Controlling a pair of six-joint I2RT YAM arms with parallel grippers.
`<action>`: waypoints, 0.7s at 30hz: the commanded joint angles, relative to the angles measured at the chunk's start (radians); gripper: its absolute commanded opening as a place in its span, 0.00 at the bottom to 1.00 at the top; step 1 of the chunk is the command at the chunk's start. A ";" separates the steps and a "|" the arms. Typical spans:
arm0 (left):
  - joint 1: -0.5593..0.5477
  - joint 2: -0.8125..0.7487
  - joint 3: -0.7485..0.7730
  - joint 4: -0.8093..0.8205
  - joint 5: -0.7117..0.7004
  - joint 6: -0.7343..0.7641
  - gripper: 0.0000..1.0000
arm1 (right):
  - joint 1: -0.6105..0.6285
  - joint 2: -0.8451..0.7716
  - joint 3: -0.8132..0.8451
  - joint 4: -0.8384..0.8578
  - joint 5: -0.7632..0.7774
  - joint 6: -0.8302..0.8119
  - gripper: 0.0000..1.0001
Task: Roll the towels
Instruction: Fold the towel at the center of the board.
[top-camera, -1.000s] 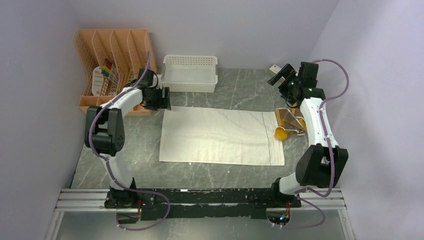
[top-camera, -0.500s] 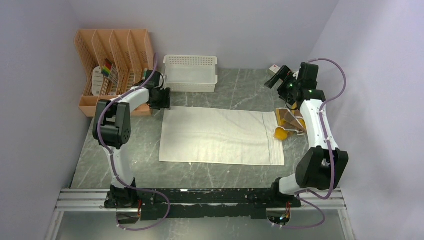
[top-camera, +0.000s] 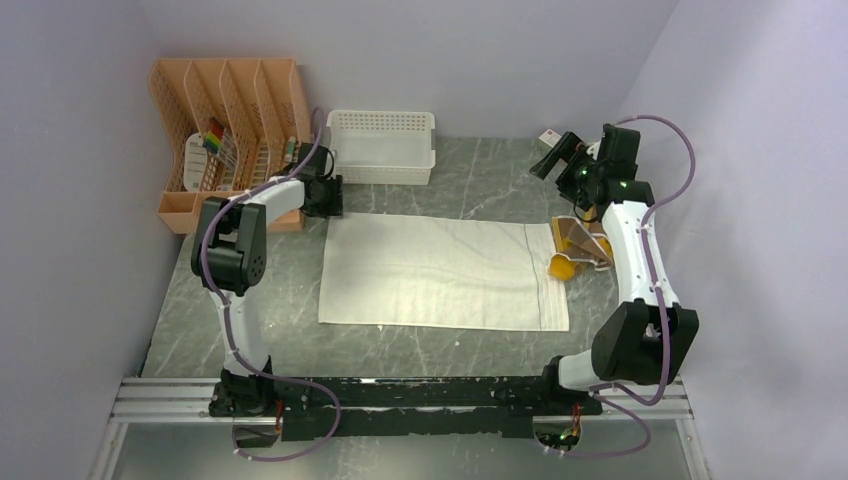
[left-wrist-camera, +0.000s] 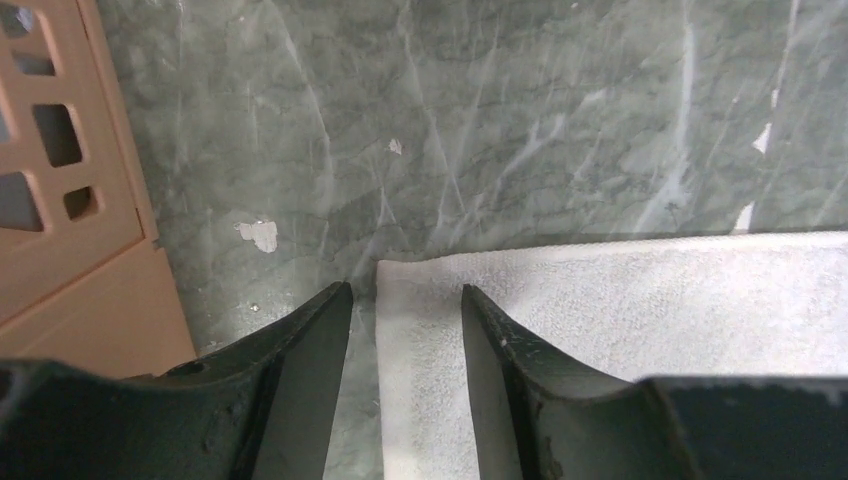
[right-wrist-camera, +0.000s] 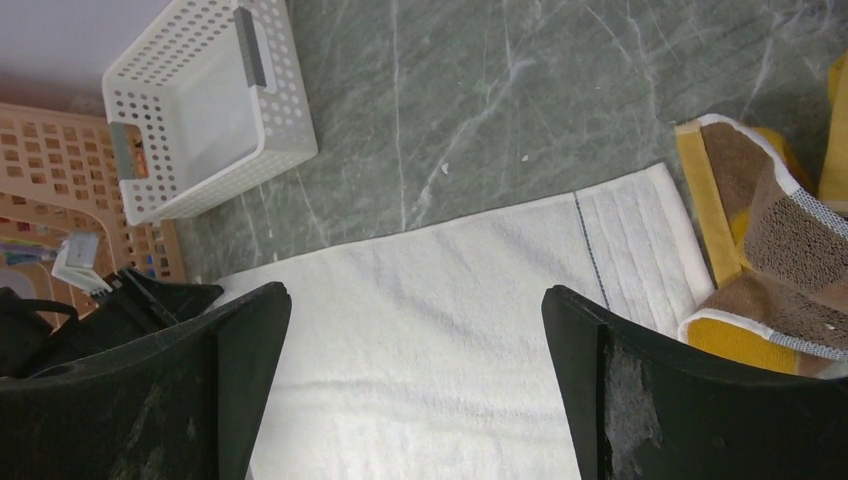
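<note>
White cloth towel (top-camera: 440, 270): spread flat and unrolled on the grey marbled table (top-camera: 470, 170). Its far-left corner lies between the fingers of the left pincer (left-wrist-camera: 405, 292).
Thin dark stripe (top-camera: 540, 280): crosses the white cloth towel near the end farthest from the left pincer, below the right pincer (top-camera: 553, 158).
Left pincer, state: closing, fingers partly apart. One finger (left-wrist-camera: 320, 340) stands over bare table just outside the towel edge, the other (left-wrist-camera: 490, 340) over the cloth. Nothing is grasped. Whether the tips touch the cloth cannot be told.
Right pincer, state: released, fingers spread wide, raised above the table and gripping nothing.
Mustard-yellow towel with brown patterned patches (top-camera: 578, 245): lies crumpled, touching the striped end of the white cloth towel. It sits below the right pincer, on the near side; in the right wrist view it sits beyond the right-hand finger.
White plastic lattice basket (top-camera: 381, 172): just beside the left pincer, on the far side; well apart from the right pincer.
Orange plastic lattice file organiser (top-camera: 225, 110): immediately outside the left pincer, beside the finger over bare table.
</note>
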 joint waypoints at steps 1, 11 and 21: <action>-0.013 0.027 -0.012 0.016 -0.070 -0.025 0.54 | -0.005 -0.031 0.041 -0.018 -0.001 -0.034 1.00; -0.013 0.062 -0.029 0.029 -0.104 -0.045 0.49 | -0.008 -0.037 0.048 -0.023 -0.028 -0.051 1.00; -0.020 0.109 -0.033 0.040 -0.126 -0.063 0.10 | -0.011 -0.042 0.047 -0.031 0.006 -0.072 1.00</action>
